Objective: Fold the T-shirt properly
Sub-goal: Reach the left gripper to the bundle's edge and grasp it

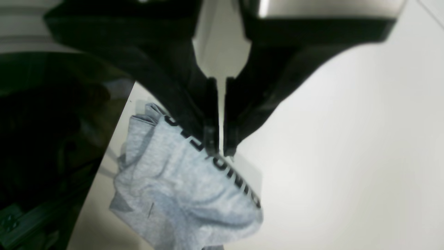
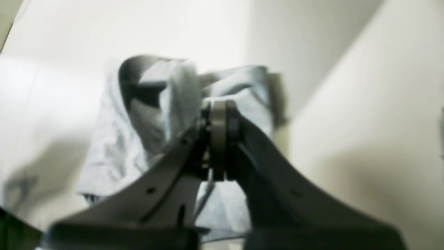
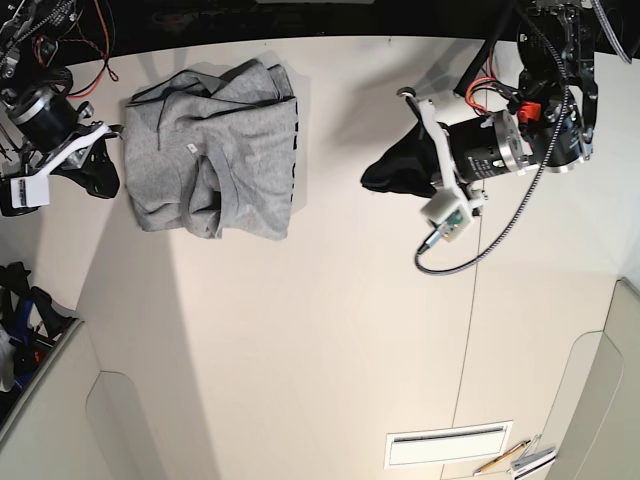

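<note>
The T-shirt [image 3: 215,150] lies crumpled in a heap on the white table [image 3: 330,330] at the back left. It is heather grey, with black lettering along one edge [image 1: 222,166]. My left gripper [image 3: 385,170] hovers right of the heap and clear of it. In the left wrist view its fingers [image 1: 210,139] stand almost together, with only a thin slit and no cloth between them. My right gripper [image 3: 98,172] sits just off the shirt's left edge. In the right wrist view its fingertips [image 2: 218,114] are pressed together, with the bunched T-shirt [image 2: 156,114] beyond them.
Red and black cables [image 3: 85,45] hang at the back left corner. A white slotted panel [image 3: 450,443] and some pens [image 3: 515,458] lie at the front right. The table's dark edge [image 1: 52,156] runs close behind the shirt.
</note>
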Available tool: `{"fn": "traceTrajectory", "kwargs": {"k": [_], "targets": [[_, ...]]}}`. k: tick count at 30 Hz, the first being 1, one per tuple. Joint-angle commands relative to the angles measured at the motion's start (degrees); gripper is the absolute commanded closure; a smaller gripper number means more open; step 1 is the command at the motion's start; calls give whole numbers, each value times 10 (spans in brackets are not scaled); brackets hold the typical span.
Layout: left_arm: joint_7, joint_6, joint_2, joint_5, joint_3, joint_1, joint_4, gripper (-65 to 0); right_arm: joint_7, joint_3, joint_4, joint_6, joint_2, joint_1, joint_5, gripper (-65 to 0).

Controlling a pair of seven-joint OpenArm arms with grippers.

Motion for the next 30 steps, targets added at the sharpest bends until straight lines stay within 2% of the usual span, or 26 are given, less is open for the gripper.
{"fn": "traceTrajectory", "kwargs": {"k": [1, 5, 9, 11, 15, 22, 25, 30], "targets": [[-25, -3, -2, 9, 17, -14, 9, -28, 7, 14, 11, 2, 5, 3, 17, 0], [-71, -3, -2, 90, 89, -38, 8, -28, 3, 45, 11, 2, 5, -14, 26, 0], [-92, -3, -2, 118, 133, -73, -11, -25, 4, 48, 10, 2, 5, -50, 22, 0], [-104, -3, 1, 119, 147, -97, -33, 0, 5, 48, 10, 2, 5, -66, 21, 0], [-116, -3, 36, 124, 152, -144, -96, 0, 11, 48, 2, 2, 5, -89, 18, 0], [-131, -3, 108, 179, 152, -205, -205, 0, 21, 48, -59, 2, 5, -92, 13, 0], [-151, -3, 122, 190, 151, -221, -239, 0, 26, 48, -90, 2, 5, -92, 13, 0], [-201, -3, 135, 252, 152, -238, -286, 0, 44, 48, -130, 2, 5, -92, 13, 0]]}}
